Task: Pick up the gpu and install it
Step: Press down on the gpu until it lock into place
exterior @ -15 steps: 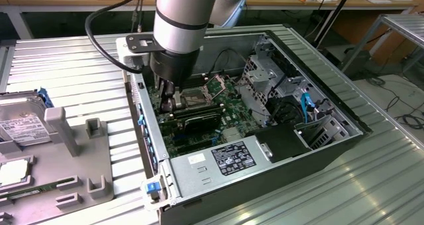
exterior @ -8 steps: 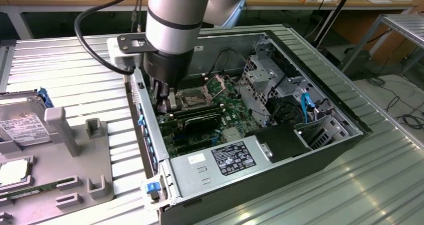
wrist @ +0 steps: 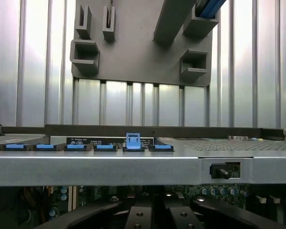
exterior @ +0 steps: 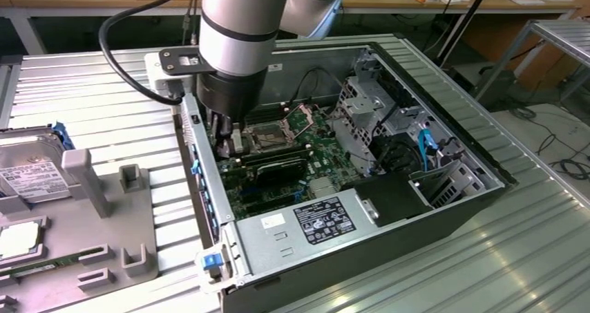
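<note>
The gpu (exterior: 275,168) is a dark card with a green edge. It stands on the motherboard inside the open computer case (exterior: 443,209), below the CPU socket (exterior: 267,135). My gripper (exterior: 226,135) reaches down into the case beside the rear wall, just past the card's bracket end. In the wrist view its black fingers (wrist: 138,217) stand close together, shut, and my gripper (wrist: 159,215) shows nothing between them. I cannot tell whether the fingertips touch the card.
A grey fixture (exterior: 101,209) on the exterior view's left carries a silver hard drive (exterior: 32,169). In the case are a power supply (exterior: 318,220), a drive cage (exterior: 369,112) and a blue cable (exterior: 426,147). Blue slot clips (wrist: 133,141) line the rear wall (wrist: 133,164).
</note>
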